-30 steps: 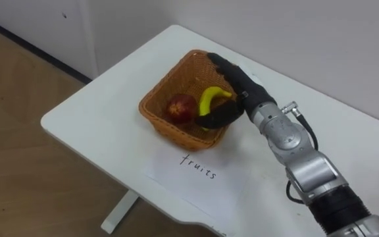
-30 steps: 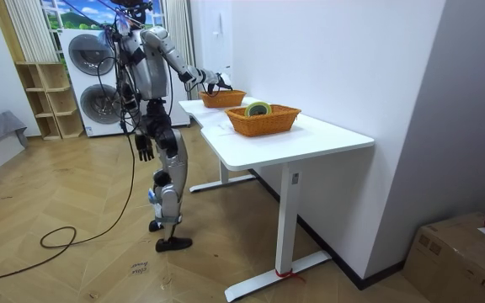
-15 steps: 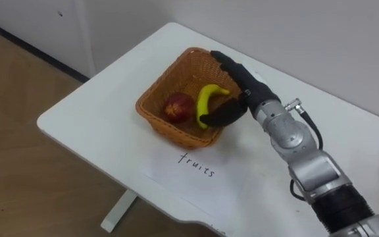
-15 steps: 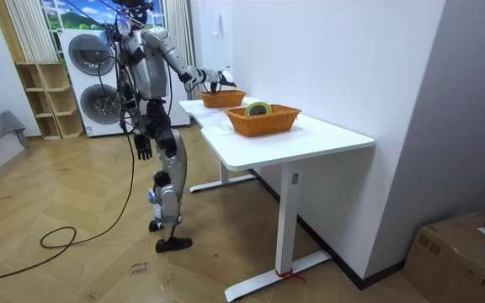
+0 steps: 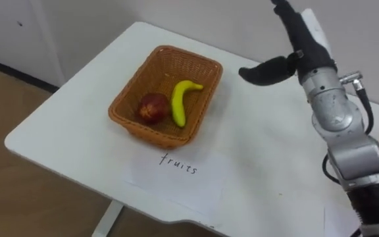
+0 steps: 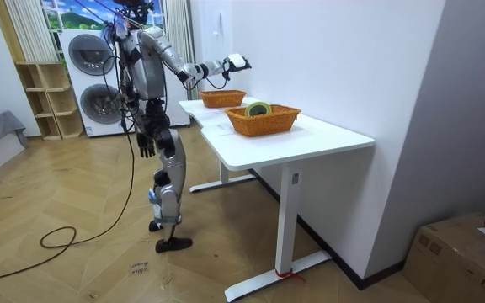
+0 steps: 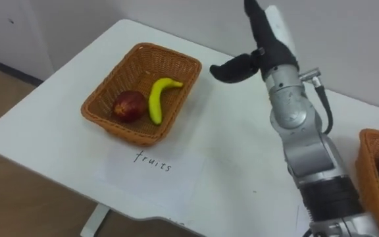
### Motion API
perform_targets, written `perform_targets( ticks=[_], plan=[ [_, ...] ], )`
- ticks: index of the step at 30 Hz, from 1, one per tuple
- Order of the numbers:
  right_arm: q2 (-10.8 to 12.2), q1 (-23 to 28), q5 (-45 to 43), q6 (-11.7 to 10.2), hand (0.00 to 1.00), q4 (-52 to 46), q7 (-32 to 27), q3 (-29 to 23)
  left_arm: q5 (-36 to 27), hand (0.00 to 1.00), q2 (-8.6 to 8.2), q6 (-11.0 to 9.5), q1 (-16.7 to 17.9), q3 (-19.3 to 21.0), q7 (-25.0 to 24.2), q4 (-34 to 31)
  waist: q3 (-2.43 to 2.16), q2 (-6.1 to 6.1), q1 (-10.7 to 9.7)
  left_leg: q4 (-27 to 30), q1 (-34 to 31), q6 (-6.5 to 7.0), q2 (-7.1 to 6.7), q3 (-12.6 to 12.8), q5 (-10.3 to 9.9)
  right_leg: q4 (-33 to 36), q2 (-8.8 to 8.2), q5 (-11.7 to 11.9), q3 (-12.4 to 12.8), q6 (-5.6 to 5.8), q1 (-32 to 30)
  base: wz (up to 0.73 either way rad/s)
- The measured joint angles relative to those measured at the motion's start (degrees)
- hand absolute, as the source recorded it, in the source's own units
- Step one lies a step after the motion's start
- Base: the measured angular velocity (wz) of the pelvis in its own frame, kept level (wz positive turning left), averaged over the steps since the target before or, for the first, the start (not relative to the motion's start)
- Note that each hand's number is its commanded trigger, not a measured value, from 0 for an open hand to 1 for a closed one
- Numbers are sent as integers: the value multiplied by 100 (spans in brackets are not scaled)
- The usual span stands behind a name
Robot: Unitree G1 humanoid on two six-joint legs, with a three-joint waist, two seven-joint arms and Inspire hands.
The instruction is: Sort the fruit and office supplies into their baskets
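Lying in the woven wicker basket [image 5: 166,66]: curved banana [image 5: 178,102], round red apple [image 5: 152,108].

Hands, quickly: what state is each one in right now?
Right hand: open, holding nothing.
Left hand: open, holding nothing; it hangs at the robot's side.

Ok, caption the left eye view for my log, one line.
Right hand hovers open and empty above the white table; banana and apple lie in the wicker basket.
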Motion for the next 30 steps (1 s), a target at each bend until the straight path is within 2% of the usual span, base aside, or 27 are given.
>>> perform_targets(
  ticks=[1,4,7,11,13,15,18,20,22,24,26,27,28,30],
  plan=[
    [-41,1,2,-11,0,-99,-83,-62,-2,0,1,-40,-11,0,12,-1,-19,43,-77,0,6,3,4,25,-2,-2,0,6,9,2,0,-9],
    [-168,21,0,-59,0,-154,-176,-99,-3,0,3,-158,-14,3,115,-2,-26,152,-208,-52,98,3,27,122,-2,37,3,13,38,-1,11,-17],
    [-173,121,-6,-58,0,-241,-192,-433,1,0,-10,-216,-20,26,131,-3,-26,166,-313,-129,178,2,67,240,-2,86,34,12,108,-1,8,-18],
    [-265,121,14,-58,0,-313,-375,-727,7,0,-16,-216,-16,25,120,84,-49,104,-458,-176,218,0,81,294,-3,87,52,16,159,-7,2,-12],
    [-405,124,34,-64,0,-312,-428,-863,5,0,-11,-217,-7,21,120,116,-59,47,-557,-205,298,-2,102,408,-4,81,73,26,248,-24,-4,-21],
    [-419,154,40,-71,0,-317,-511,-978,-2,0,22,-217,1,20,120,118,-68,-11,-615,-221,318,-6,114,470,-8,82,94,31,326,-29,-24,-22],
    [-489,357,210,-76,0,-479,-567,-1187,4,0,83,-239,2,35,131,117,-34,-66,-701,-243,360,-20,151,574,-35,80,127,50,353,-45,-23,-18],
    [-601,559,406,-106,0,-643,-613,-1330,-5,0,119,-242,-2,43,131,117,-35,-84,-756,-242,363,-27,166,609,-48,80,156,55,420,-51,-32,-14],
    [-770,600,717,-108,0,-682,-750,-1406,-227,0,145,-247,0,41,132,134,-30,-74,-837,-242,382,-36,197,733,-77,74,200,61,583,-61,-36,-26],
    [-841,628,821,-107,0,-691,-877,-1448,-322,0,196,-262,-4,33,132,180,-34,-76,-926,-244,389,-46,220,813,-88,77,224,69,641,-71,-60,-25],
    [-846,777,824,-113,0,-806,-936,-1604,-332,0,247,-290,-11,36,139,190,-33,-61,-976,-226,389,-70,264,908,-116,69,277,98,744,-95,-95,-27],
    [-846,848,812,-115,0,-855,-974,-1661,-332,0,252,-306,4,36,173,192,-33,-60,-1068,-207,379,-78,276,908,-129,69,289,100,775,-98,-97,-9],
    [-845,917,802,-115,0,-903,-997,-1742,-331,0,238,-316,-2,30,184,192,-32,-50,-1167,-207,378,-84,280,913,-133,71,297,100,793,-98,-105,-4],
    [-846,961,806,-115,0,-924,-998,-1902,-332,0,206,-337,-18,29,192,191,-33,-19,-1229,-223,395,-96,300,1021,-140,75,327,105,870,-107,-142,-24]
  ],
)
